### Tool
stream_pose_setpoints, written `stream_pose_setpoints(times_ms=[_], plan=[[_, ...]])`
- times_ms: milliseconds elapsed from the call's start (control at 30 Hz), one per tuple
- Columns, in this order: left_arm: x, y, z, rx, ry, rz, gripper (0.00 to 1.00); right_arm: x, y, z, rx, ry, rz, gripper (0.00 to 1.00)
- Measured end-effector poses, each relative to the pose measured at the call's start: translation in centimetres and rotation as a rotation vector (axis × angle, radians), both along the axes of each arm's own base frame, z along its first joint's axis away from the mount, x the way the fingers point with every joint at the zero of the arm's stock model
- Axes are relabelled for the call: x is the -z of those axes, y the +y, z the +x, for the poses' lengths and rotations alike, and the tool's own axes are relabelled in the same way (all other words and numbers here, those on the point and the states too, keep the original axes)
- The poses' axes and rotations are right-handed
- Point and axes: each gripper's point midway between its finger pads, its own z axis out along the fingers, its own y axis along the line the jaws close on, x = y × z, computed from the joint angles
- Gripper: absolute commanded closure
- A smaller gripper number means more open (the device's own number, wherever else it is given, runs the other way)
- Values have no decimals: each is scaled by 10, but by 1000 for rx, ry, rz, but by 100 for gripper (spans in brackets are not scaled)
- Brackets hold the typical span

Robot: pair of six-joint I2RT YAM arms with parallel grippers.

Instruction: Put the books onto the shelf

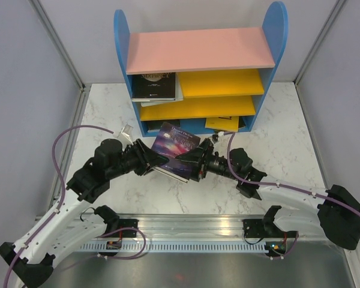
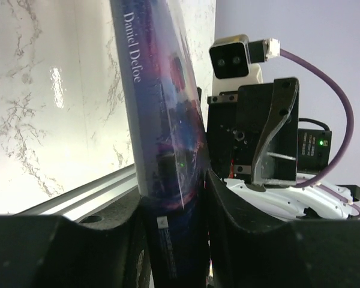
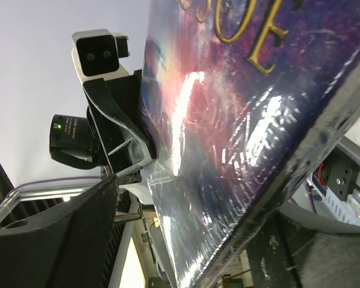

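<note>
Left claw (image 1: 158, 162) is clenching the galaxy book (image 1: 175, 143), holding it tilted above the bench (image 1: 288, 141) before the shelf (image 1: 198, 51). Right claw (image 1: 182, 159) is sitting released around its edge. Probably handing over for shelving.

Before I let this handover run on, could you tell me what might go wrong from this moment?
1. The left gripper pinches the galaxy book only near one edge, while the right gripper stands open around it, so the tilted book could swing or slip.
2. The right gripper's fingers sit close to the cover, so pulling back might nudge the book loose.
</note>
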Motion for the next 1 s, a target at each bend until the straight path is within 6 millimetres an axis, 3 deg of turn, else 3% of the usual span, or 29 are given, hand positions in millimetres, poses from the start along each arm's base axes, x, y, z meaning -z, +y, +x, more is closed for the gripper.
stream_pose_setpoints(times_ms=[67,167,200,267,400,533,733,867,1000], plan=[[-1,1,1,-5,-3,0,98,0,-2,-6,-5,8,-15,29],[-6,1,0,-5,-14,-9,98,-1,-9,-13,10,15,-32,50],[-7,0,0,-4,-18,-12,98,0,-13,-13,23,17,-39,65],[-10,0,1,-5,-27,-21,98,3,-21,-13,60,31,-49,76],[-18,-5,-1,8,-24,-64,98,-12,-34,-14,110,28,-12,100],[-20,-12,-5,47,-14,-81,96,-16,-43,-16,145,14,-52,100],[-28,-23,-2,95,-30,-118,75,-34,-59,-12,210,-20,-197,100],[-39,-29,-7,146,-49,-141,50,-49,-74,-11,258,-59,-260,100],[-18,-23,-9,165,-38,-47,32,-60,-100,3,384,-99,-345,100]])
